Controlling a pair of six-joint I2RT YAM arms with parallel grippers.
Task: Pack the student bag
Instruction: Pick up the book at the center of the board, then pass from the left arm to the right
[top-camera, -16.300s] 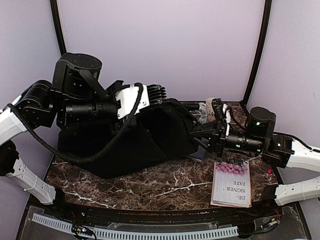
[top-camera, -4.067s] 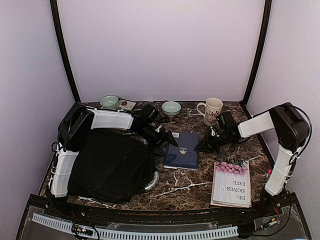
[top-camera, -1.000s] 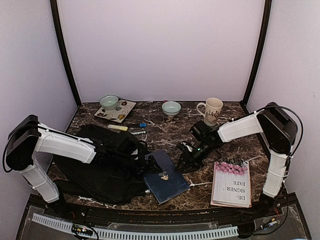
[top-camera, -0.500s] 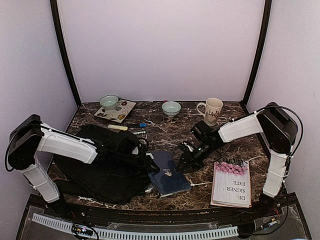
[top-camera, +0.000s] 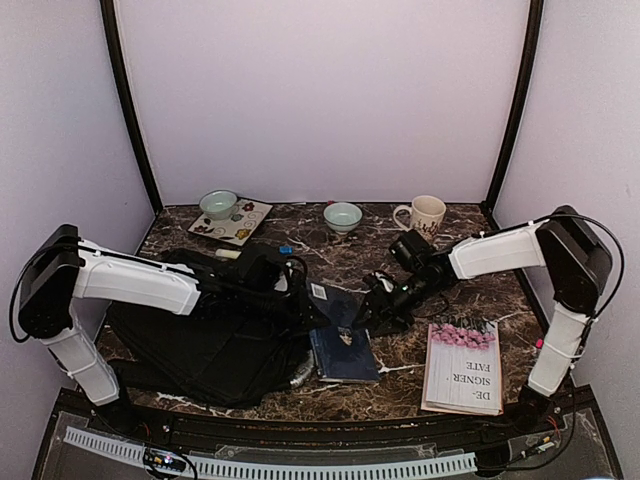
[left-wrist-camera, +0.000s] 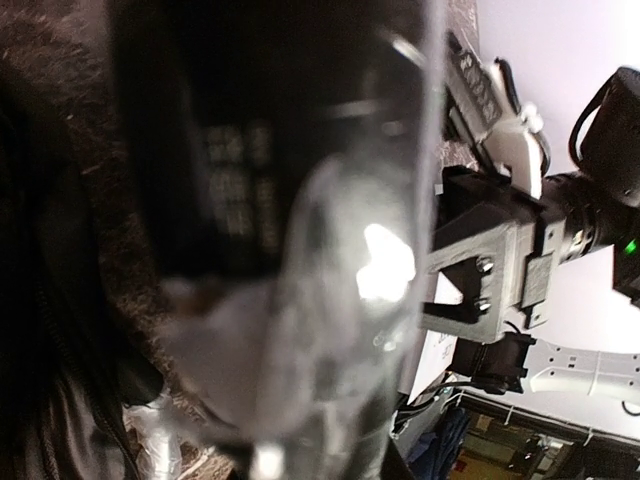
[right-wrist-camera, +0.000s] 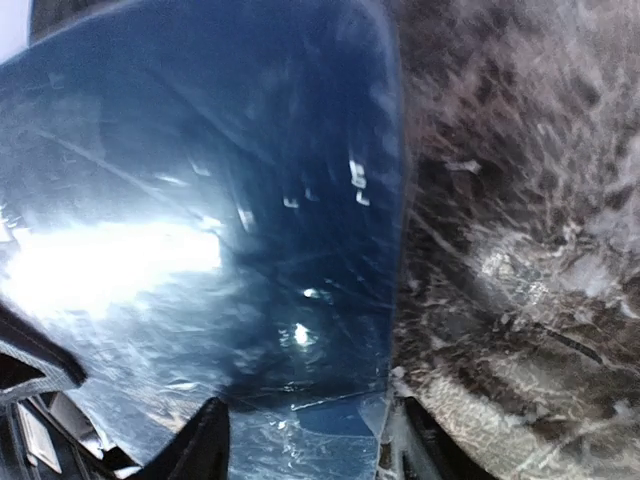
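Note:
The student bag (top-camera: 200, 345) lies flat and black at the left of the table. A dark blue notebook (top-camera: 345, 345) in clear wrap lies just right of it. My left gripper (top-camera: 316, 308) reaches across the bag and is shut on the notebook's left edge. In the left wrist view the notebook (left-wrist-camera: 300, 250) fills the frame as a blur and hides the jaws. My right gripper (top-camera: 372, 312) sits at the notebook's far right edge. In the right wrist view its fingers (right-wrist-camera: 213, 440) stand apart over the blue cover (right-wrist-camera: 200, 250), one at the edge, so my right gripper (right-wrist-camera: 305, 430) is open.
A white book with pink flowers (top-camera: 462, 365) lies at the front right. At the back stand a mug (top-camera: 427, 213), a green bowl (top-camera: 343, 215), and a second bowl (top-camera: 218, 203) on a patterned plate (top-camera: 240, 225). A pen (top-camera: 285, 249) lies near the bag.
The notebook has swung round and moved away from the front edge. My left jaws have closed on its left edge. My right jaws have widened and drawn back to the right.

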